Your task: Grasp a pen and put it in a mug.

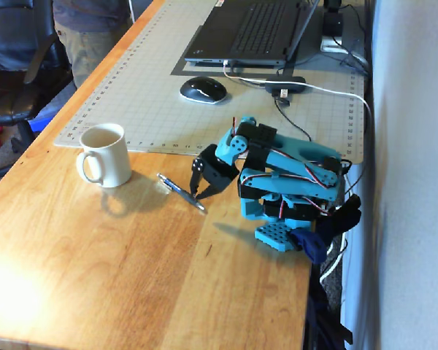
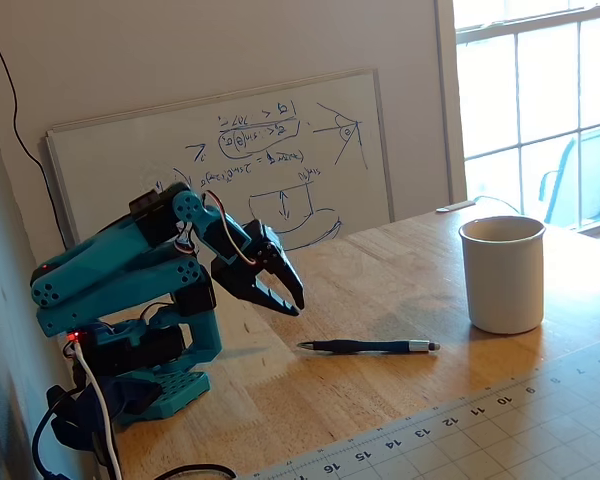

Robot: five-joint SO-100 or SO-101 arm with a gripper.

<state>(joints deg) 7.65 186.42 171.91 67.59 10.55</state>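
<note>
The dark pen (image 1: 181,192) lies flat on the wooden table, between the mug and the arm; it also shows in the other fixed view (image 2: 370,346), silvery at both ends. The cream-white mug (image 1: 102,154) stands upright and empty, handle toward the table's front; in the other fixed view (image 2: 503,275) it stands to the right of the pen. My black gripper (image 1: 198,192) points down over the end of the pen nearest the arm. In the other fixed view the gripper (image 2: 291,303) hangs a little above the table. Its jaws are slightly apart and hold nothing.
A grey cutting mat (image 1: 153,87) carries a laptop (image 1: 252,29), a mouse (image 1: 203,90) and cables behind the arm. The blue arm base (image 1: 281,235) sits at the table's right edge. A whiteboard (image 2: 230,160) leans on the wall.
</note>
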